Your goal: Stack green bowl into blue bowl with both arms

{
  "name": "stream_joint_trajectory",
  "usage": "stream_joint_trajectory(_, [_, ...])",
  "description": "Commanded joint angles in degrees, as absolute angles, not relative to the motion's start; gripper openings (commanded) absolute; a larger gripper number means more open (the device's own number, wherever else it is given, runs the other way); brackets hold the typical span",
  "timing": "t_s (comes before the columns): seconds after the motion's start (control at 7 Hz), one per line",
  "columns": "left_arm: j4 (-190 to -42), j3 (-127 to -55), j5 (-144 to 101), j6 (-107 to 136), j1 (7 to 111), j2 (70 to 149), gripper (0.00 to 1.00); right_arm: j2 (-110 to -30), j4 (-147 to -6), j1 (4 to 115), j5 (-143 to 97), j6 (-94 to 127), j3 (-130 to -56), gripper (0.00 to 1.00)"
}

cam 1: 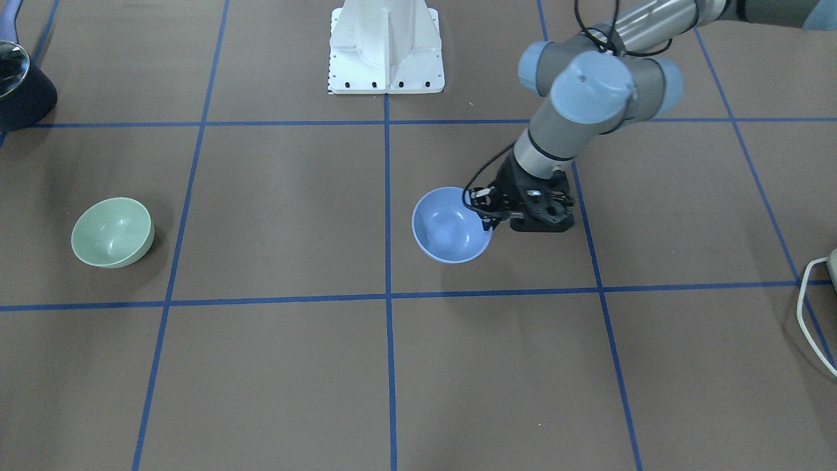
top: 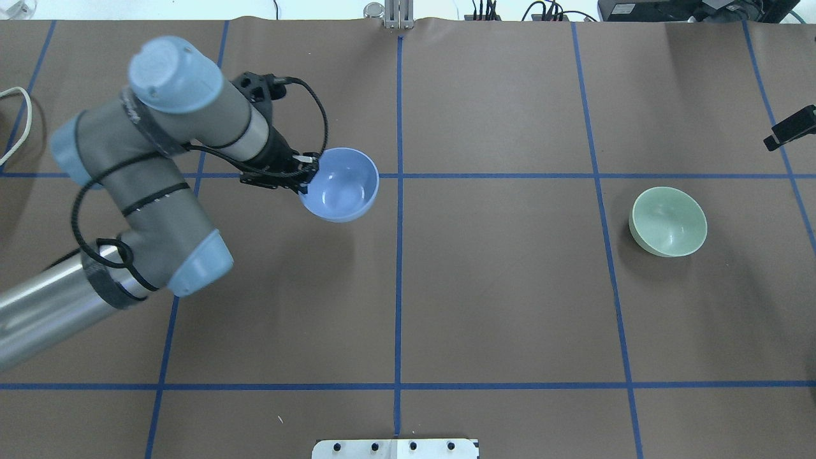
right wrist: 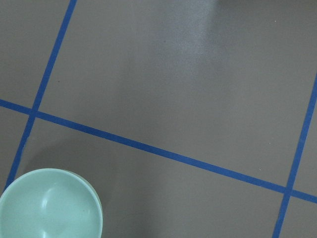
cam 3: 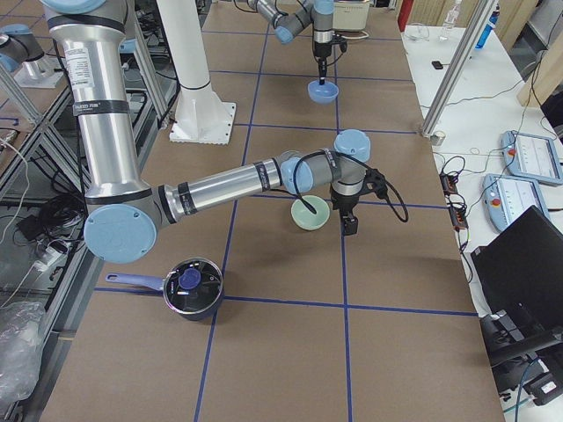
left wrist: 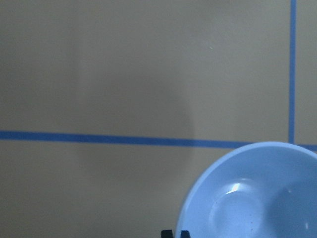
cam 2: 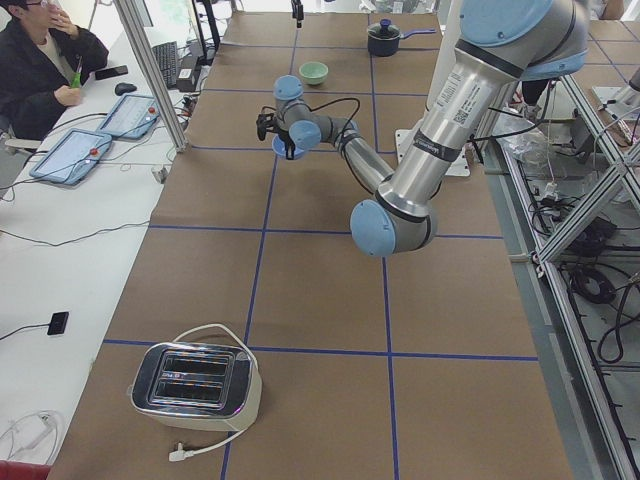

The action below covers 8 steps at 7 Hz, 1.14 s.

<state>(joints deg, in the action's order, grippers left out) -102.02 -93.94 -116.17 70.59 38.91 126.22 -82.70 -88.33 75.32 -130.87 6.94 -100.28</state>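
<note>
Brown-paper table (top: 497,287), blue tape grid across it. White pedestal (cam 1: 386,49) at the robot's edge, centre.

Left arm (top: 159,210): silver-grey, light-blue joint caps, black cable looped round it. Comes in from the overhead view's left and bends toward the middle gridline.

Right arm (cam 3: 220,185): same build, stretched out low over the table in the right side view, wrist just beside the green bowl.

Toaster (cam 2: 195,385) at the table's left end, white cord trailing. Dark lidded pot (cam 3: 192,288) with a blue handle at the right end.

Blue bowl (top: 344,188): periwinkle, smooth, glossy, round, mouth up, highlight inside. Just left of the centre line in the overhead view, over a cross line. Looks raised off the paper, with a soft shadow offset beside it in the left wrist view.

Green bowl (top: 668,221): pale mint, glossy, same size, mouth up. Sits on the table in the right-hand square, well apart from the blue one. Nothing inside it.

Left gripper (top: 305,180): black, fingers closed on the blue bowl's rim at the side nearest the arm, pinching the wall.

Right gripper (cam 3: 350,221): near the green bowl, not touching as far as visible. Seen clearly only from the side, but its fingers are wide open.
</note>
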Motion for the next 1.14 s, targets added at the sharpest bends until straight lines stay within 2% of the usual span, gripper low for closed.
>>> stream_joint_trajectory(0.0, [-100.46, -88.54, -107.60, 74.53, 30.96, 132.69, 0.00, -82.79, -88.33, 75.32, -130.87, 7.03, -100.28, 1.00])
stream_joint_trajectory(0.29, [-100.90, -87.71, -104.77, 74.62, 28.74, 132.98, 0.00, -82.71, -88.33, 75.32, -130.87, 6.94, -100.20, 1.00])
stream_joint_trajectory(0.57, [-100.90, -87.80, -104.77, 74.09, 28.74, 132.54, 0.30, -82.71, -88.33, 75.32, -130.87, 7.03, -100.28, 1.00])
stream_joint_trajectory(0.71, [-100.90, -87.89, -104.68, 74.09, 28.74, 132.45, 0.41, -82.71, -88.33, 75.32, -130.87, 7.03, -100.28, 1.00])
stream_joint_trajectory(0.86, [-100.81, -88.50, -104.68, 74.00, 28.91, 132.45, 0.76, -82.62, -88.33, 75.32, -130.87, 7.03, -100.28, 1.00])
stream_joint_trajectory(1.0, [-100.64, -91.29, -105.20, 73.05, 30.48, 132.36, 0.98, -82.62, -88.33, 75.32, -130.96, 7.12, -100.37, 1.00])
